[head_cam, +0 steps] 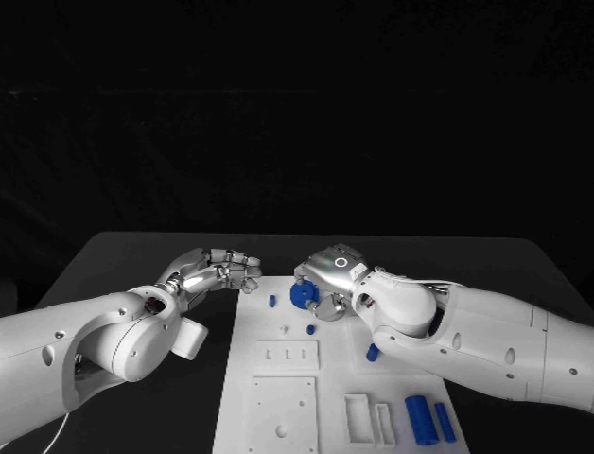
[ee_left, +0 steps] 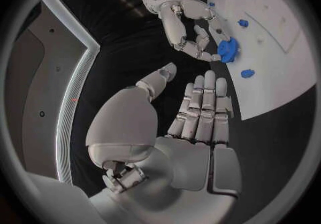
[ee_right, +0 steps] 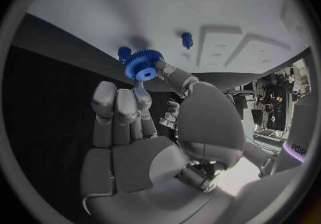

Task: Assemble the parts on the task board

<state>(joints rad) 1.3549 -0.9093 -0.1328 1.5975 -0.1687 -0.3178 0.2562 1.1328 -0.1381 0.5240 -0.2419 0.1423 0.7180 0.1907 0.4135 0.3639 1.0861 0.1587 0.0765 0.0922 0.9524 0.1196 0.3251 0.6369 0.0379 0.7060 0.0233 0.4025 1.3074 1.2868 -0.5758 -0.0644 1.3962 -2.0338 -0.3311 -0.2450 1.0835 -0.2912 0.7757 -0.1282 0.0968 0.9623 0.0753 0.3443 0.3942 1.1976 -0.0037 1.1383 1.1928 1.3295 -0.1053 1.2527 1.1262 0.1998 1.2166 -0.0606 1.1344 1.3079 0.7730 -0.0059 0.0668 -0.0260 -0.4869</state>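
1 toothed blue gear (ee_right: pixel 143 64) apparently pinched by right hand (ee_right: pixel 157 144).

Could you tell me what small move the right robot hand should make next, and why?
Probably lower the blue gear onto the blue peg beside it. The right robot hand pinches the gear just above the task board, its hole not yet on the peg.
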